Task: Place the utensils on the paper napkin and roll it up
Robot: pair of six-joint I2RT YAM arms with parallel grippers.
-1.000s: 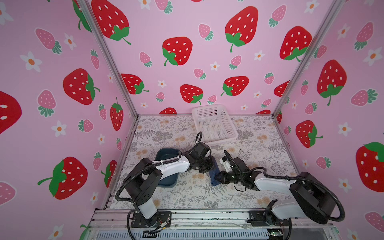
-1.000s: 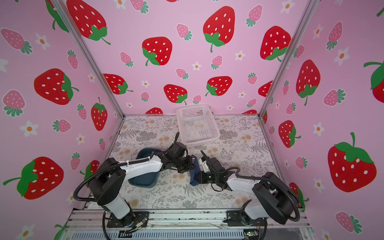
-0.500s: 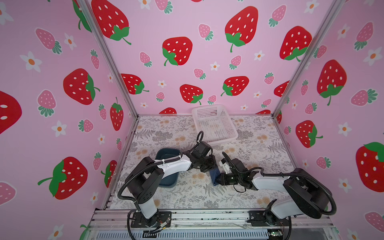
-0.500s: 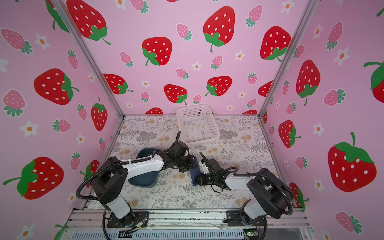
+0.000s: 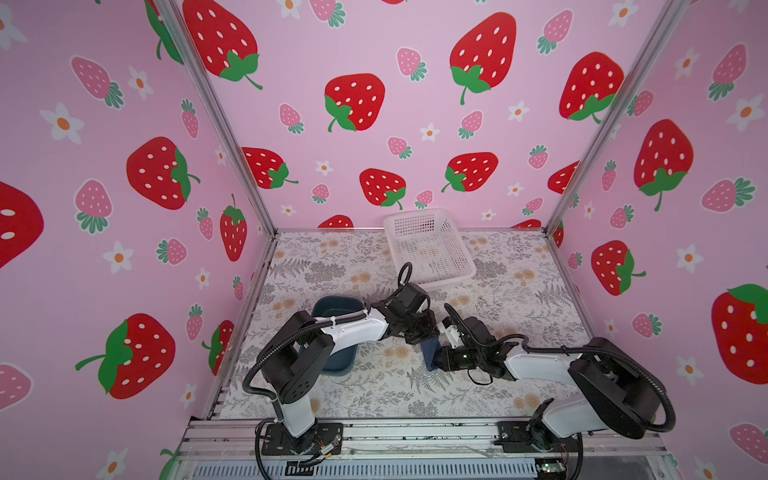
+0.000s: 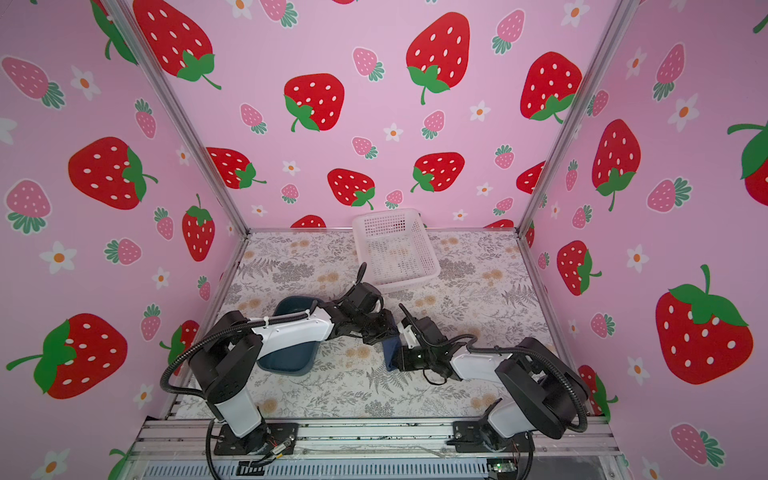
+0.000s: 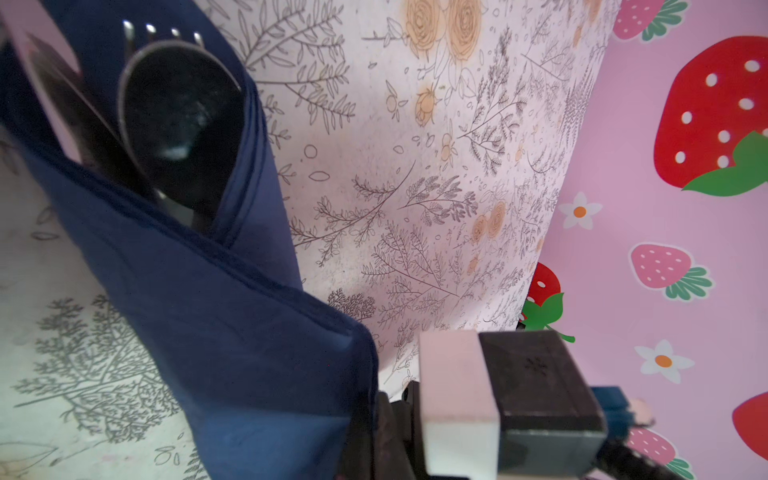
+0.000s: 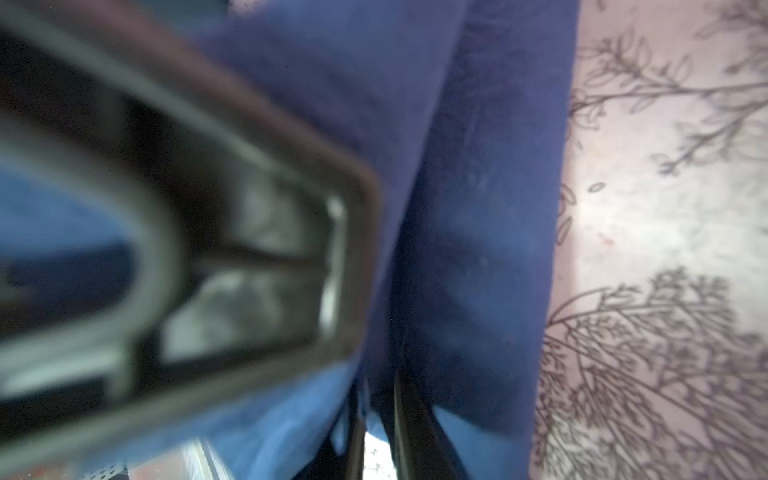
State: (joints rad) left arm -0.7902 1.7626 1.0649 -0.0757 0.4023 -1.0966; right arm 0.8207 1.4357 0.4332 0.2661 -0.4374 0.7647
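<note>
Judging from both top views, the paper napkin (image 5: 431, 354) lies near the middle of the table (image 5: 374, 395) as a narrow navy bundle. It is squeezed between the left gripper (image 5: 423, 336) and the right gripper (image 5: 439, 360), near the teal tray (image 5: 332, 303) and just in front of the white basket (image 5: 428, 249).

The left wrist view shows the utensils (image 7: 187, 145) already inside the wrap. The spoon (image 7: 174, 95) bowl, the fork (image 7: 162, 31) tines and the knife (image 7: 83, 120) poke out of the open end.

The left gripper's jaws are fully closed. The napkin's edge runs right up to them, but I cannot tell whether any paper is pinched. In the right wrist view a fold of napkin runs down between the right gripper's dark jaws, which look nearly closed on it.

The roll looks mostly formed, so what remains is probably tightening it and tucking the flap.

The paper will be soft, light and easy to tear, while the steel is smooth and heavy for its wrapper — likely to slide out if the bundle tips. The best hold is across the middle of the roll, where the metal backs the paper, rather than on a loose corner.
</note>
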